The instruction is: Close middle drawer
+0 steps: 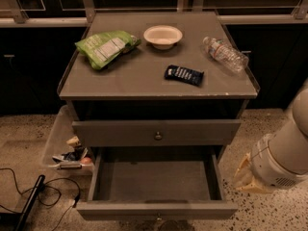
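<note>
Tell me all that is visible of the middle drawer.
The middle drawer is a plain grey box, wood by its look, pulled far out of the cabinet under the upper drawer. It sits level, and its inside looks empty. Its flat front is seen almost edge-on from above. The gripper hangs to the right of it, not touching.

White arm (288, 146) slants down from right edge; gripper (246, 176) low at lower right, pointing down-left.
</note>
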Controlling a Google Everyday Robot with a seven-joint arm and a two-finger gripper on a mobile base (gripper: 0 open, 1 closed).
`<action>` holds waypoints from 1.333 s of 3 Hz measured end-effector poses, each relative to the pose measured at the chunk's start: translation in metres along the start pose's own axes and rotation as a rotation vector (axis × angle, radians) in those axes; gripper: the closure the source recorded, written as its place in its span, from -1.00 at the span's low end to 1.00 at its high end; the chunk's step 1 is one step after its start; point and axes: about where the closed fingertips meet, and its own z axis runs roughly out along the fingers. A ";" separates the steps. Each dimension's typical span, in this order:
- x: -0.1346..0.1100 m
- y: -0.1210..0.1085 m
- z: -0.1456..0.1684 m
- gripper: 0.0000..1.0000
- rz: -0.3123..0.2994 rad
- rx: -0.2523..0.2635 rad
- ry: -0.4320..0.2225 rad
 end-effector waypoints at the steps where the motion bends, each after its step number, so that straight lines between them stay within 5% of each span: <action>1: 0.005 0.000 0.023 0.99 0.026 -0.016 0.005; 2: 0.019 -0.001 0.080 1.00 0.050 -0.032 -0.008; 4: 0.050 -0.057 0.159 1.00 0.073 0.145 -0.150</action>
